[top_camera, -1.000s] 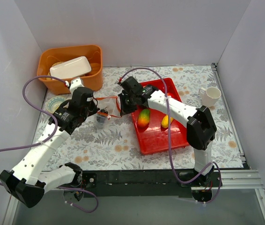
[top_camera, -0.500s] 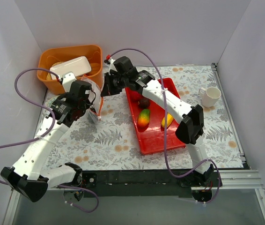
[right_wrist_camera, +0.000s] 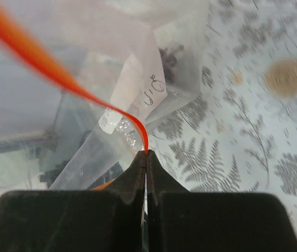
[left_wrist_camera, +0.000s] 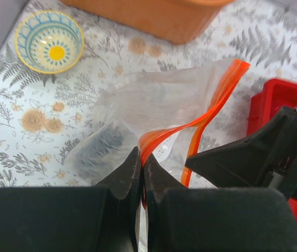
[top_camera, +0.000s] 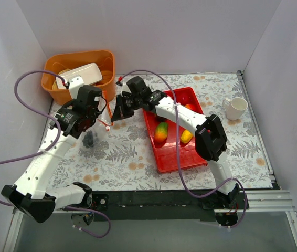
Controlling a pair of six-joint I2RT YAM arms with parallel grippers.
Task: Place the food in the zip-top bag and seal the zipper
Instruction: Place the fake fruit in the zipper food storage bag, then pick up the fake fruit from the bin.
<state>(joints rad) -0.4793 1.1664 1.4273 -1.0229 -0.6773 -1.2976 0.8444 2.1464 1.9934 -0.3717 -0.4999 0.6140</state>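
Both the left gripper [left_wrist_camera: 140, 157] and the right gripper [right_wrist_camera: 146, 155] pinch the zipper [left_wrist_camera: 219, 94] of the zip-top bag [left_wrist_camera: 154, 100], which hangs between them, left of the red tray [top_camera: 182, 157]. A dark blur low in the bag is probably the grape bunch [left_wrist_camera: 98, 149]. The mango [top_camera: 160, 132] and the yellow piece [top_camera: 186, 136] lie in the tray.

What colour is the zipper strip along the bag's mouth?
Orange-red. The zipper strip shows best in the left wrist view.

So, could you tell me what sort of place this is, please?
Probably a robot lab cell staged as a kitchen table: plain white panels box in a fern-print tablecloth, toy fruit sits in a red tray, and the left claw and right claw grip a zip-top bag.
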